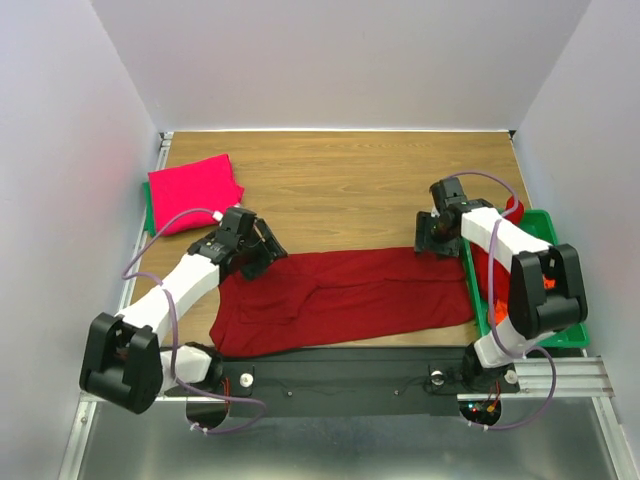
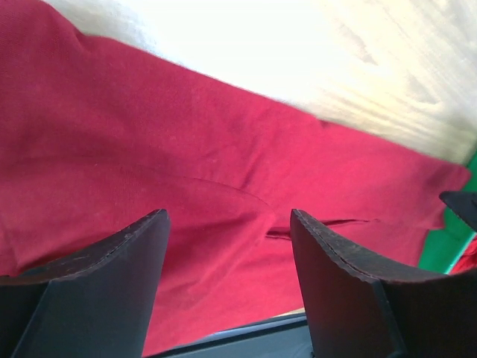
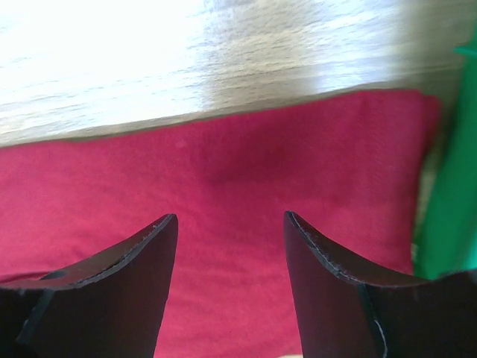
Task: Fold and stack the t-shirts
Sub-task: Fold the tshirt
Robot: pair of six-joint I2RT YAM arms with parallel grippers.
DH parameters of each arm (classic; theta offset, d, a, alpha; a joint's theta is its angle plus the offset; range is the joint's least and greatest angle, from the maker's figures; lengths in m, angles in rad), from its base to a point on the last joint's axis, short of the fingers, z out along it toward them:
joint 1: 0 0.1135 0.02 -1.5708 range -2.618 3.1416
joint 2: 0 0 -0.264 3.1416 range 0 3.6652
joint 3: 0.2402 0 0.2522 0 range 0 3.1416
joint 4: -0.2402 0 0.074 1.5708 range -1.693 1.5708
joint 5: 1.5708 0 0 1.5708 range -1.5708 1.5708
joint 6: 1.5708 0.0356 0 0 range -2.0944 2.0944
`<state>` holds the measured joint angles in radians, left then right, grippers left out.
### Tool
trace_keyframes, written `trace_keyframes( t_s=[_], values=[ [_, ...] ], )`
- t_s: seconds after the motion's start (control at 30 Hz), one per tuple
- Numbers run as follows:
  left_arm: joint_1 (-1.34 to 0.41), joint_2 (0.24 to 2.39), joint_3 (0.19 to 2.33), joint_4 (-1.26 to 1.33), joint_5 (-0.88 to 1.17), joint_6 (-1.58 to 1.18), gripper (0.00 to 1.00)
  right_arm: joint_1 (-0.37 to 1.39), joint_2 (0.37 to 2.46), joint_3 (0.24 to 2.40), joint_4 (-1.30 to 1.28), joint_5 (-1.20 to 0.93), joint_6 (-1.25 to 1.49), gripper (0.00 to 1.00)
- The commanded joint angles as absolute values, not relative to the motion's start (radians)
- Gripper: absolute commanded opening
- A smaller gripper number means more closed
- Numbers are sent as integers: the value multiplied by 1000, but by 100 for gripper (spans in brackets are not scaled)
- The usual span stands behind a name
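A dark red t-shirt (image 1: 350,295) lies spread in a wide band across the near half of the wooden table. It fills the left wrist view (image 2: 149,164) and the right wrist view (image 3: 246,179). My left gripper (image 1: 262,250) is open and empty just above the shirt's far left corner. My right gripper (image 1: 432,238) is open and empty just above the shirt's far right corner. A folded bright pink-magenta t-shirt (image 1: 195,193) lies at the far left. More red and orange cloth (image 1: 490,268) sits in the tray at the right.
A green plastic tray (image 1: 545,225) stands along the table's right edge, and its wall shows in the right wrist view (image 3: 451,201). A green edge (image 1: 147,210) shows under the pink shirt. Bare wood (image 1: 350,180) stretches behind the red shirt. White walls enclose the table.
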<state>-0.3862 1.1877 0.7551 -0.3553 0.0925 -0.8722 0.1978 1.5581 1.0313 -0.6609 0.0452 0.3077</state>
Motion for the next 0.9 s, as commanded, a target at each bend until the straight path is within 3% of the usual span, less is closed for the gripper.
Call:
trace_keyframes(
  t_s=[0.0, 0.4, 0.87],
  values=[
    [-387, 1227, 700, -252, 141, -847, 79, 195, 1635, 1032, -615, 5, 331, 64],
    [-304, 1462, 695, -180, 140, -718, 82, 193, 1876, 1143, -594, 67, 359, 64],
    [-242, 1784, 1170, -299, 8, -534, 85, 169, 2193, 1636, -644, 158, 359, 65]
  ],
)
